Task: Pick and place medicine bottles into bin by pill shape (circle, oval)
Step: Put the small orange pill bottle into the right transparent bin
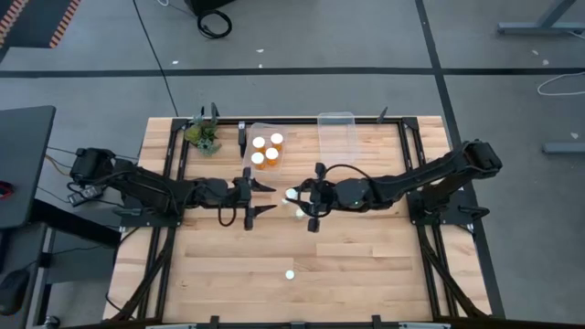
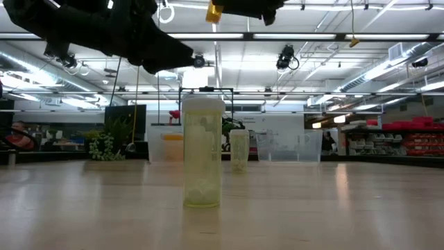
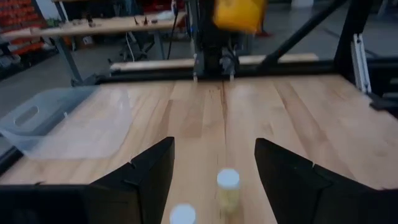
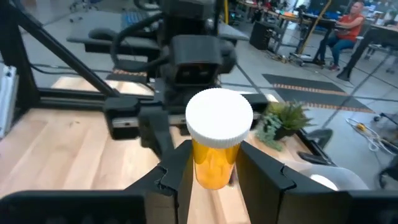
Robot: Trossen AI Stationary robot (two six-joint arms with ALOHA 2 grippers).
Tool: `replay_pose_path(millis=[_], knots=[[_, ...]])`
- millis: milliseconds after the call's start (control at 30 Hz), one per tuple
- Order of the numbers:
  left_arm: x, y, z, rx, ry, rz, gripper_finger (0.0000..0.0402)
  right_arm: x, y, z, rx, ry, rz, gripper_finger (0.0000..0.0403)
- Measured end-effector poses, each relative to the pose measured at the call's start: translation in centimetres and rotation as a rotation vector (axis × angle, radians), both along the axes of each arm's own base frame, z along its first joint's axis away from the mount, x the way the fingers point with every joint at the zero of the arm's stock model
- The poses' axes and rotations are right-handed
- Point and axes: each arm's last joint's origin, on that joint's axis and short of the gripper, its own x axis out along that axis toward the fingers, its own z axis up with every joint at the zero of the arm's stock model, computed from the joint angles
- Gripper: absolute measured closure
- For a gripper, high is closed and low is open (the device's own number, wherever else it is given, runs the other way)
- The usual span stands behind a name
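The right hand (image 4: 214,168) holds an orange bottle (image 4: 216,146) up high over the desk (image 1: 366,265), maybe so its pills can be checked. The left hand (image 1: 265,198) waits partly open nearby. Four bottles sit in the bin (image 1: 255,132).

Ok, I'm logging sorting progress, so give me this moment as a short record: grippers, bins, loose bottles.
right gripper: shut on held bottle, raised above table centre
left gripper: open, empty, facing it
bin beside plant: four bottles inside
other bin: no bottles seen
front bottle: standing loose
middle bottle: loose, by right gripper
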Motion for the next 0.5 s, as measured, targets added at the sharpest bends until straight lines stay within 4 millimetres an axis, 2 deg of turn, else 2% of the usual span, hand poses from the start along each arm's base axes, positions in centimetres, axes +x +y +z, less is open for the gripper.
replay_pose_path(millis=[167,400,500], knots=[[-0.5,0.1,0.1,-0.012,0.042,0.003,0.0185,-0.7,-1.0,0.1,-0.020,0.063,-0.044,0.0279],[-1.8,0.2,1.3,-0.003,0.046,0.001,0.0222,-0.9,-3.5,-0.4,-0.030,0.149,-0.126,0.0279],[-2.0,0.3,1.2,0.001,0.074,0.001,0.0233,-0.9,-4.7,-0.6,-0.031,0.173,-0.163,0.0279]])
